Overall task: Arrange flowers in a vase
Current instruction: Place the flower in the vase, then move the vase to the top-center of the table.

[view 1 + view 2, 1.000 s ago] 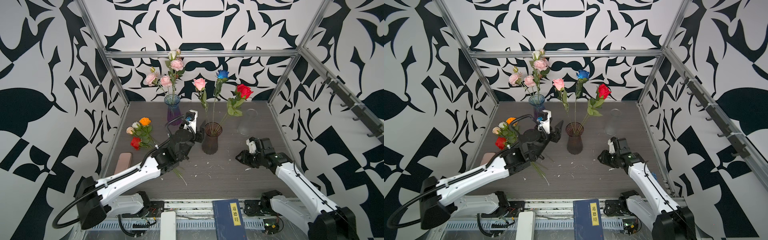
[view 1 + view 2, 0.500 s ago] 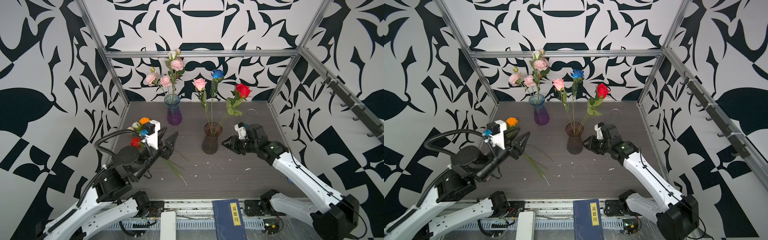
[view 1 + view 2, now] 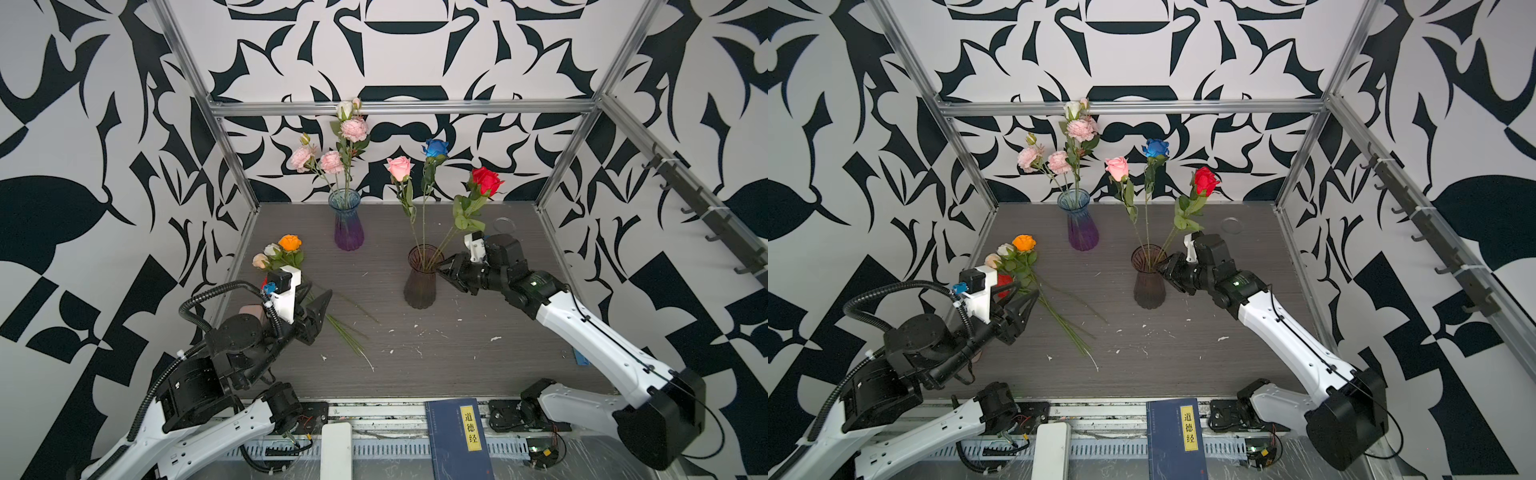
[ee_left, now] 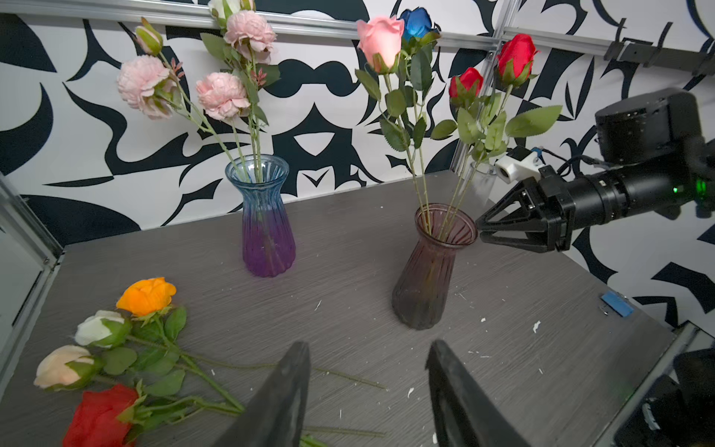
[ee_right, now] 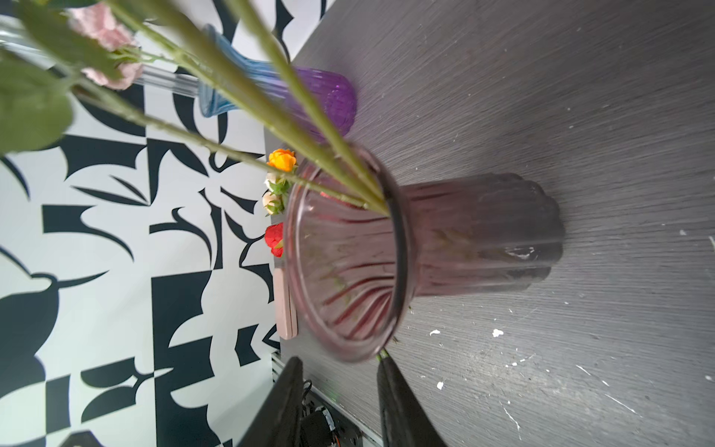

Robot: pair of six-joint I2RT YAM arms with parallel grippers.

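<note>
My left tool [image 4: 367, 344] hangs open, empty, above the loose long-stemmed artificial roses [image 4: 118, 360] lying on the grey counter [image 4: 348, 251]; my right tool [image 4: 479, 231], parted on nothing, sits beside the ribbed smoky-pink glass vase [image 4: 425, 278]. Light, springy stems, I judge: I'd pinch mid-stem.

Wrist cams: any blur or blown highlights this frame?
Right wrist view: stems and leaf nearest the lens are out of focus, dark vase rim slightly smeared, table grain sharp. Left wrist view: crisp throughout; pink rose looks a bit overexposed.
</note>
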